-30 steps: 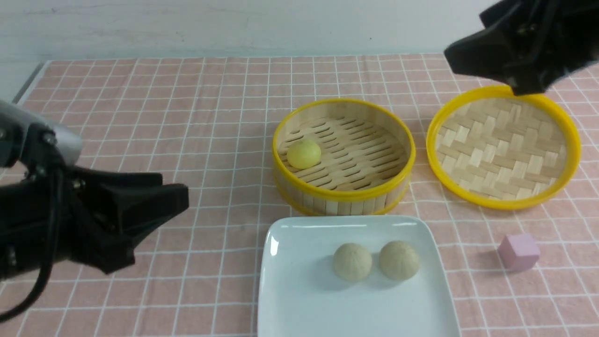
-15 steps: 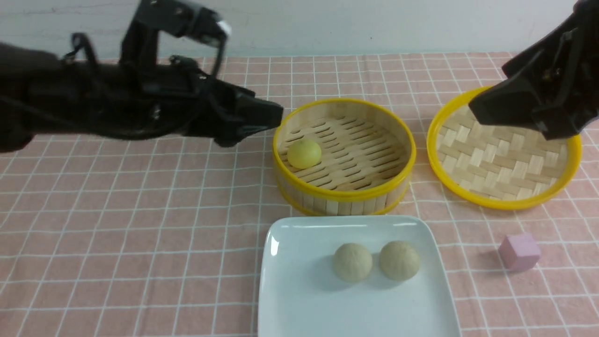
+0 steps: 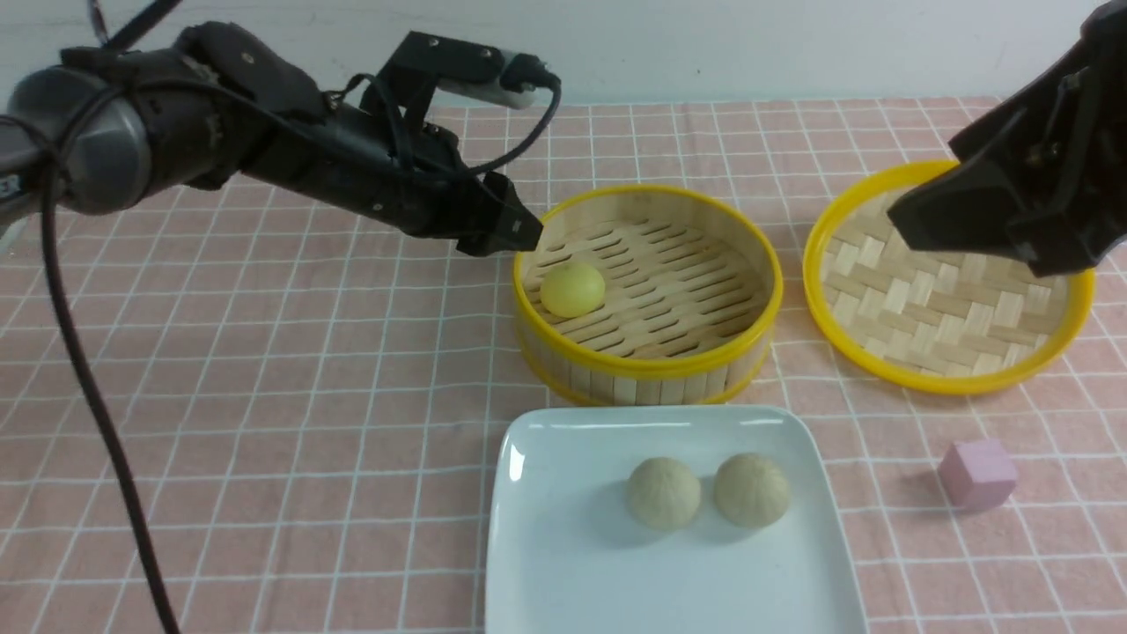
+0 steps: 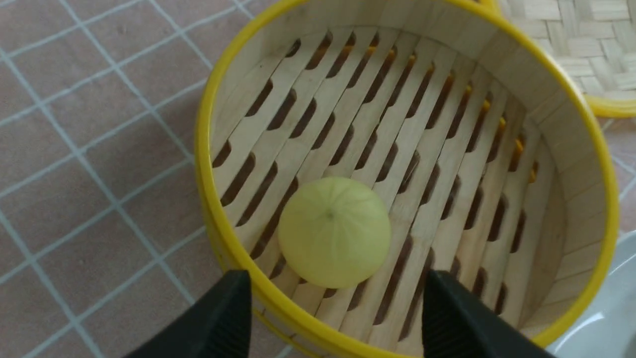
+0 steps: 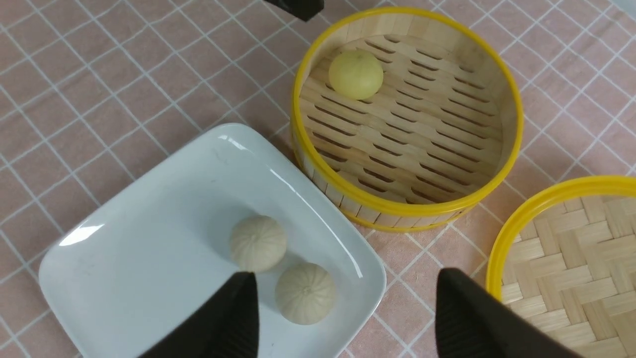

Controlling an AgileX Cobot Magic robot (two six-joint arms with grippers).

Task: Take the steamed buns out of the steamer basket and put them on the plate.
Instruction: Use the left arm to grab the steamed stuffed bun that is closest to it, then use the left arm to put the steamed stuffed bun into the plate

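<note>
Faintly pleated, a smooth round yellow steamed bun sits alone near the left wall of the round bamboo steamer basket. Two pale beige steamed buns lie side by side on the glossy white plate, its near edge cut off. The left gripper hovers spread at the basket rim. The right gripper, also spread, hides part of the woven bamboo lid.

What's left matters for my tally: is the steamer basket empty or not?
Not empty: one yellow bun lies on the slotted floor of the steamer basket.
</note>
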